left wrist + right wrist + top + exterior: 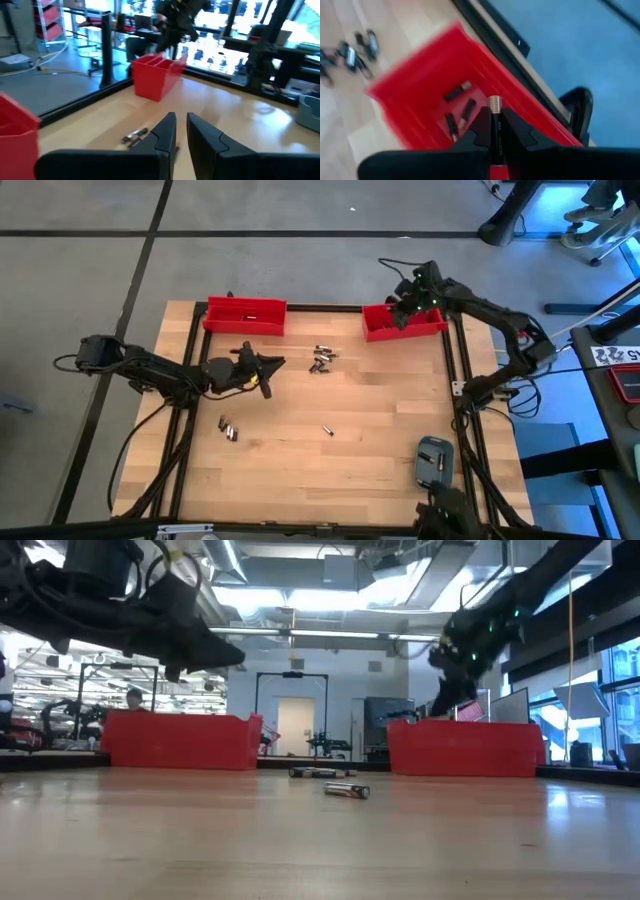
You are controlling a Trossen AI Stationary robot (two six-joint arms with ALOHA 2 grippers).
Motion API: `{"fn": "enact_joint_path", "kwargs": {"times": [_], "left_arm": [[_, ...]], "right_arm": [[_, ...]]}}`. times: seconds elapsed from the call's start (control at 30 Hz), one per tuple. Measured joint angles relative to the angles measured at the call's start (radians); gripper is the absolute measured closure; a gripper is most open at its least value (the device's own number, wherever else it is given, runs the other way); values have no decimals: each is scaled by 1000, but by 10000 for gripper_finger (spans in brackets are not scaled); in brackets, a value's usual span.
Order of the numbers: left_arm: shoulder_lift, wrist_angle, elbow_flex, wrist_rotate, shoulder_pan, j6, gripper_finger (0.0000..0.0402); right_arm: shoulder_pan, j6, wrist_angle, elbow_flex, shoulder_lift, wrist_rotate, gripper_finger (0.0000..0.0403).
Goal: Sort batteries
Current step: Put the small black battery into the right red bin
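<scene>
Hovering above the right red bin (pixel 425 85), the right gripper (pixel 495 131) is clamped on a battery (pixel 494 125), positioned for release; the left gripper (pixel 181 131), well apart, is nearly closed, empty.

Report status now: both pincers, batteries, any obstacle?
Right pincer holds battery over right red bin. Left pincer empty, nearly shut. Loose batteries remain.

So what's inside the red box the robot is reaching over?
Three batteries lie on the floor of the right red bin. The right gripper, shut on another battery, hangs above it. The gripper covers part of the floor, so more could hide there.
</scene>
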Motion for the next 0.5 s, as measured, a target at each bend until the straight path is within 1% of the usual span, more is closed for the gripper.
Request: {"fn": "enact_joint_path", "kwargs": {"times": [0.1,0.23,0.3,0.37,0.5], "left_arm": [[0,16,0,0,42,1,366],[0,36,0,-1,100,0,366],[0,48,0,-1,123,0,366],[0,57,0,-1,138,-9,366],[0,56,0,-2,149,-12,366]], "right_arm": [[-15,-65,-13,29,81,-24,385],[-6,-135,-54,67,156,-25,382],[-1,-168,-83,80,175,-20,380],[-1,-210,-122,84,187,12,381],[-1,-266,-160,87,196,32,382]]}}
